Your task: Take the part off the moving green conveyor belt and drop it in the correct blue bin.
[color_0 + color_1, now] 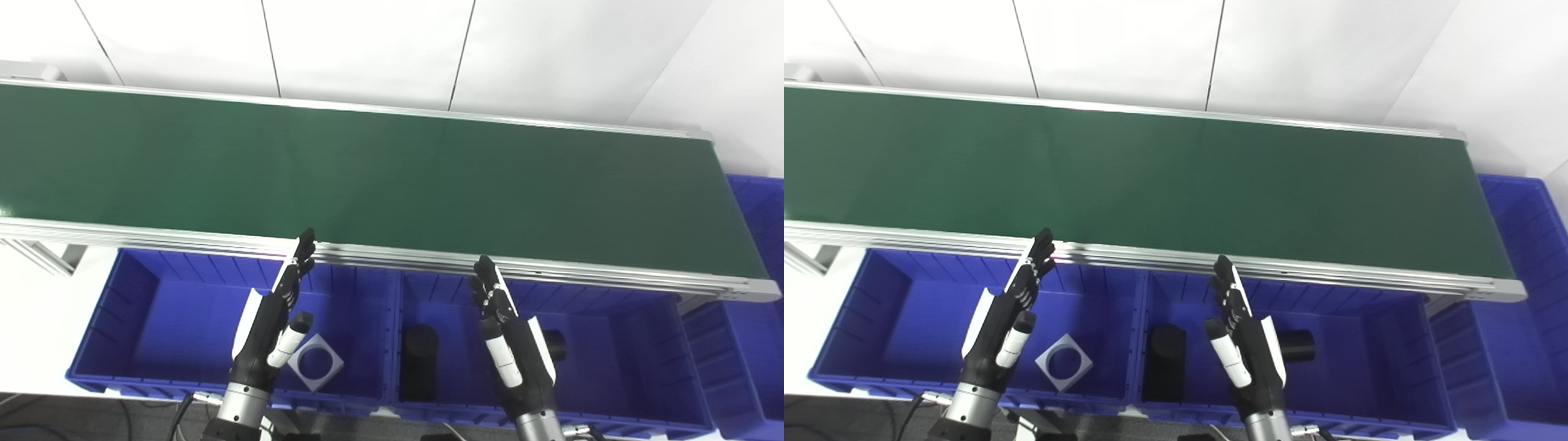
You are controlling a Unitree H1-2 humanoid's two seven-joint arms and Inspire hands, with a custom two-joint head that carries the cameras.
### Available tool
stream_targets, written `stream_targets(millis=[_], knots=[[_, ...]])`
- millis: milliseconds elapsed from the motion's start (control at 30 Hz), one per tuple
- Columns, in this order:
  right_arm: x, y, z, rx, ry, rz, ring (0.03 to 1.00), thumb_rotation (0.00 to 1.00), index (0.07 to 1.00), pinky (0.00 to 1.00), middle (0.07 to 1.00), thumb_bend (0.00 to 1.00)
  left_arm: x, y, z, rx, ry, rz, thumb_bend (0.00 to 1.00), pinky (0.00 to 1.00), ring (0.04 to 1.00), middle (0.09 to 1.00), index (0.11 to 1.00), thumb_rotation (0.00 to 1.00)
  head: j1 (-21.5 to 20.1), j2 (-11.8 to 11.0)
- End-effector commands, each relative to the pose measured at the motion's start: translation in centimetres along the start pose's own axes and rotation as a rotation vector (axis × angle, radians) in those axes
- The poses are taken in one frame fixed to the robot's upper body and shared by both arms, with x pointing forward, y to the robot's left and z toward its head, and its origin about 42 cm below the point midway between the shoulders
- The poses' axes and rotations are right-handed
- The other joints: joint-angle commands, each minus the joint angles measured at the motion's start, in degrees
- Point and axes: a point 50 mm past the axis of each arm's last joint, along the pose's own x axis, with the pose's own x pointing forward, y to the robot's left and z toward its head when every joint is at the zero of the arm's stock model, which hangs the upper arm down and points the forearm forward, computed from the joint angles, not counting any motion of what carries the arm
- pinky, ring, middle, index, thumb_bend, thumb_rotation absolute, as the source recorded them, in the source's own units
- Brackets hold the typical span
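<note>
1. Long dark-green conveyor belt (pixel 367 171): no part visible on it.
2. Black-and-white left hand (pixel 269 331), right hand (pixel 508 343): fingers extended, holding nothing, over blue plastic bins (pixel 141 318).
3. Advice: wait poised; reach only once a part appears.

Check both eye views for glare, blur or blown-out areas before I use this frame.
Left eye view: the white wall is overexposed, the green conveyor belt evenly lit and matte, with a small bright glint on its aluminium front rail. Right eye view: same; the black cylinders in the blue plastic bins are dark but still show some shading. Both views are sharp.
</note>
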Motion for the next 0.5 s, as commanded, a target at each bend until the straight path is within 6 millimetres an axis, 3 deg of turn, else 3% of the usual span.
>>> stream_targets(millis=[0, 167, 233, 300, 467], knots=[[0.4, 0.3, 1.0, 0.003, -0.109, -0.002, 0.982, 0.85, 1.000, 1.00, 0.994, 0.80, 0.4, 0.2, 0.6, -0.003, -0.063, -0.007, 0.76, 0.95, 0.978, 0.995, 0.979, 1.00, -0.1, -0.1], [0.3, 0.3, 0.4, -0.018, -0.112, -0.039, 0.977, 0.85, 1.000, 0.98, 0.990, 0.81, 0.3, 0.3, 0.2, -0.003, -0.053, -0.025, 0.74, 0.95, 0.982, 1.000, 0.981, 1.00, -2.2, -2.6], [0.2, 0.4, 0.3, -0.015, -0.113, -0.046, 0.978, 0.85, 1.000, 0.99, 0.987, 0.81, 0.2, 0.3, 0.1, -0.003, -0.049, -0.023, 0.74, 0.95, 0.980, 1.000, 0.979, 1.00, -2.2, -2.6], [0.0, 0.5, 0.0, -0.017, -0.119, -0.045, 0.980, 0.83, 1.000, 0.98, 0.995, 0.80, -0.1, 0.1, -0.1, 0.000, -0.039, -0.017, 0.73, 0.94, 0.976, 0.996, 0.977, 1.00, -1.8, -5.3], [-0.1, 0.5, -0.4, -0.022, -0.128, -0.045, 0.984, 0.82, 1.000, 0.98, 1.000, 0.78, -0.3, -0.1, -0.3, -0.008, -0.029, -0.015, 0.72, 0.94, 0.971, 0.992, 0.976, 1.00, -1.8, -6.1]])
